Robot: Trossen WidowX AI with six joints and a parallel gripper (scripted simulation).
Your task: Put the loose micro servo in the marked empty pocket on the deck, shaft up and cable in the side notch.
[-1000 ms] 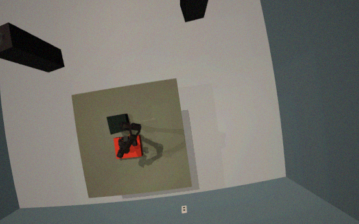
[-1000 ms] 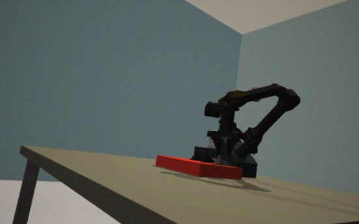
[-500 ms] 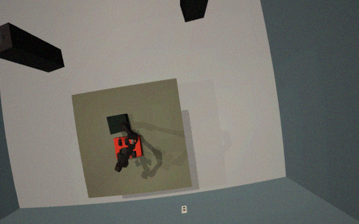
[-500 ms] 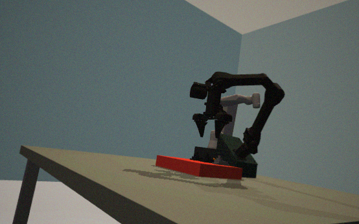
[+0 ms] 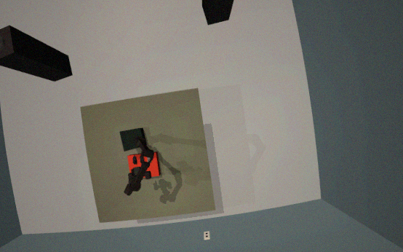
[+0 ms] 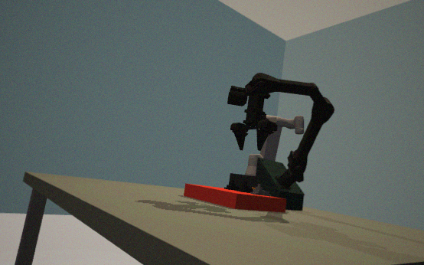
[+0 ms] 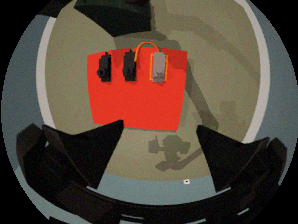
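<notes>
The grey micro servo stands at the orange-outlined pocket on the red deck. Its orange cable arches from its far end towards the neighbouring black servo. The frames are too coarse to tell whether both ears lie flat, whether the shaft points straight up, or whether the cable lies in the side notch. My gripper is wide open and empty. It hangs well above the deck, with nothing between its fingers and apart from the servo.
Two black servos sit side by side on the deck, left of the grey one in the wrist view. A dark green block stands beside the deck. A pale grey jointed shape shows behind my gripper in the exterior view.
</notes>
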